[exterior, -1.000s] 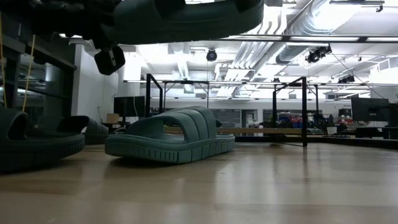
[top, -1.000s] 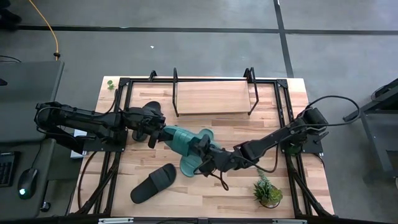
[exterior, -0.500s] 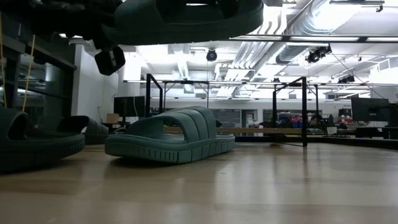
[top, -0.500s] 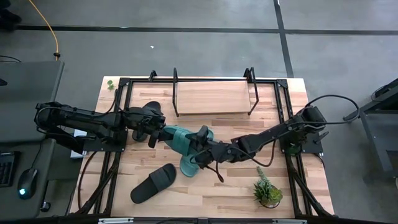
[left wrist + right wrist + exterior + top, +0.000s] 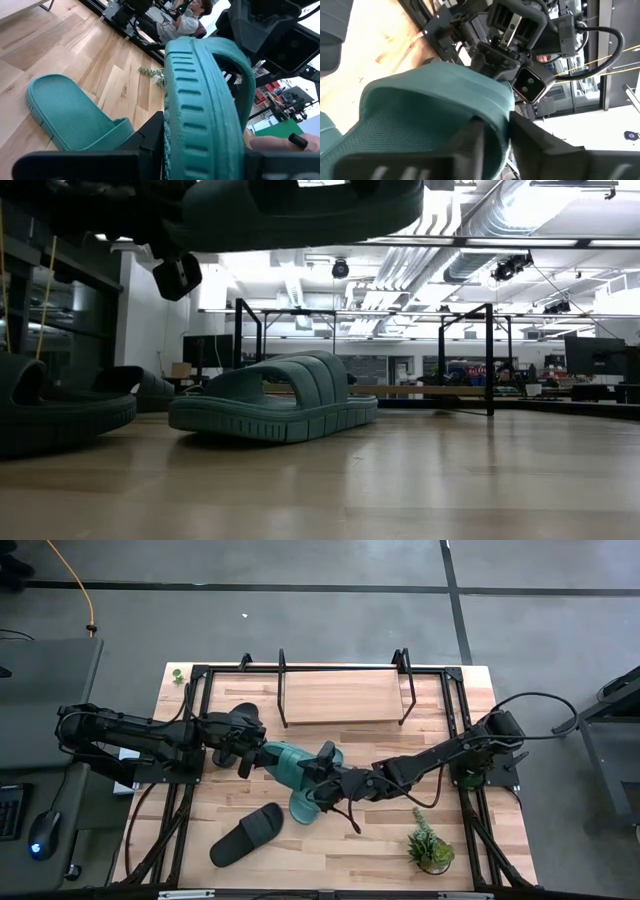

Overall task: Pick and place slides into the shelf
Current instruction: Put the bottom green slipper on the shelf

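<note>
A teal slide (image 5: 290, 762) hangs over the table's middle, and both grippers are shut on it. My left gripper (image 5: 255, 753) has its left end; my right gripper (image 5: 320, 772) has it at the strap, coming from the right. In the low view this slide (image 5: 300, 208) fills the top. The second teal slide (image 5: 303, 805) (image 5: 275, 406) lies sole down on the table below. One black slide (image 5: 247, 833) lies near the front. Another black slide (image 5: 243, 718) lies partly under my left arm. The shelf (image 5: 340, 696) stands at the far middle with a bare board. My left gripper pinches the teal slide's end between its two fingers, across the ribbed sole (image 5: 200, 115). It comes about level from the table's left. The slide is lifted clear and reaches out away from the fingers. My right gripper pinches the strap's edge (image 5: 495, 117) between its two fingers (image 5: 470, 145), coming slanting from the table's right. The slide is clear of the table. How far back it reaches between the fingers does not show.
A small potted plant (image 5: 432, 848) stands at the front right. Black frame tubes (image 5: 195, 720) run along the table's left and right sides. Bare wood lies between the plant and the slides at the front.
My right gripper has moved a little toward the far left, from beside the lying teal slide up against the held slide's strap, and has rolled somewhat. My left gripper and the held slide have kept still.
</note>
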